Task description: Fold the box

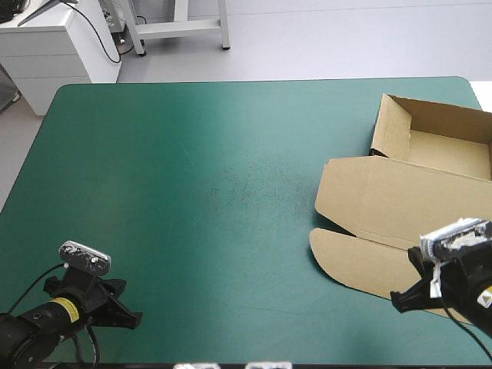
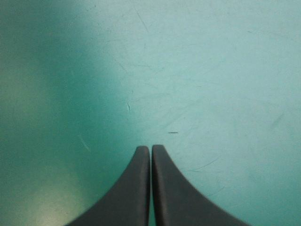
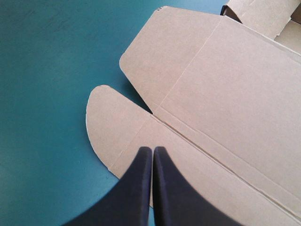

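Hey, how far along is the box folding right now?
Done: the box has its tray walls raised at the far end. In hand: nothing; the right gripper is over the flat lid, jaws shut and empty, the left gripper shut above bare teal-green cover. Left: lid and its rounded flap lie unfolded.

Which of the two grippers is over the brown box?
The right gripper, shut, is over the box, by its rounded side flap. The left gripper, also shut, has only teal-green cover beneath it.
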